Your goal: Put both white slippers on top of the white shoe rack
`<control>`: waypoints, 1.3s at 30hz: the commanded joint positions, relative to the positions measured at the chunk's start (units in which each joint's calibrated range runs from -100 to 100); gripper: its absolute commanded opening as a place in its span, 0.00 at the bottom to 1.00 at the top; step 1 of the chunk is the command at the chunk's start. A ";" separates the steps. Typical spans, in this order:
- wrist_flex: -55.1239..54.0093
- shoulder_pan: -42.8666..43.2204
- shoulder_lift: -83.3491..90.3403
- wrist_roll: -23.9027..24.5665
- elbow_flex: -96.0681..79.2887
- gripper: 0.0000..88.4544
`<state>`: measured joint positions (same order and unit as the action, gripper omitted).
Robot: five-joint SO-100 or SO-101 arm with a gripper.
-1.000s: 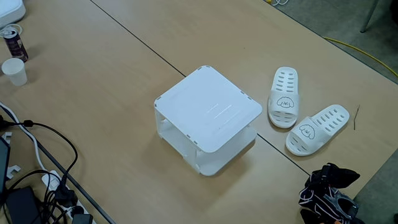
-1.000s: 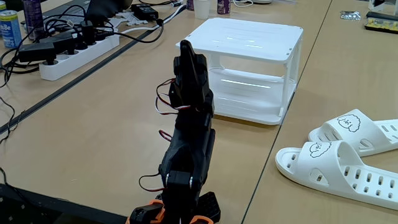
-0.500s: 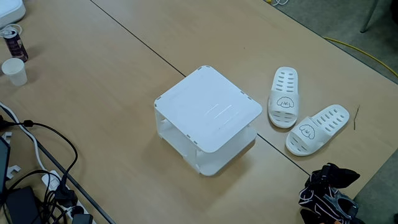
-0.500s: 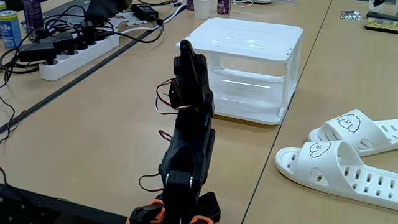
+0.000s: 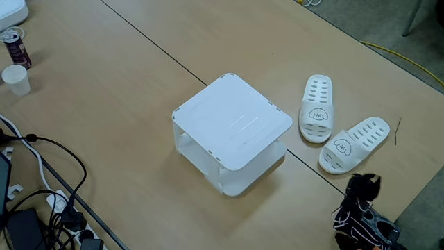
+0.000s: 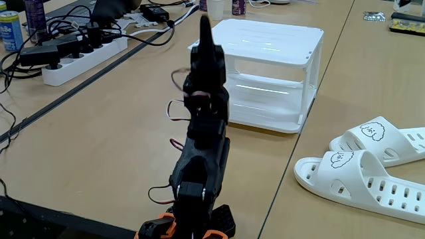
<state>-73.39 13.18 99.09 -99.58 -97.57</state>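
1. The bench (image 5: 104,104) carried everything you had to work with: the rack near its middle and the pair off to the right in the high fixed view.
2. The white shoe rack (image 5: 232,121) stood upright with its flat top shelf bare, and it looked wide enough to take both slippers side by side.
3. The white slippers (image 5: 316,109) lay soles down on the bench, close together, the second one (image 5: 354,144) angled beside the first and neither touching the rack.
4. You could have expected them to be light, slightly flexible and smooth; the strap arch across each (image 6: 342,159) looked like the best place to pinch.
5. Your tool (image 6: 204,30) pointed up, well apart from the slippers and holding nothing; I could not tell how far it was open.
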 commanded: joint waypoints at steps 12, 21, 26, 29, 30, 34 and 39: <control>59.07 -0.19 -18.95 -0.42 47.28 0.01; 59.07 -15.40 -53.03 -0.42 75.34 0.01; 59.67 -30.54 -68.09 -0.42 84.18 0.01; 59.76 -37.61 -74.82 -0.42 86.16 0.01; 59.76 -39.50 -76.50 -0.42 86.25 0.01; 59.76 -47.31 -82.31 -0.42 82.91 0.01; 59.84 -51.18 -84.83 -0.42 69.83 0.01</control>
<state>-13.65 -36.03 14.14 -99.58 -22.10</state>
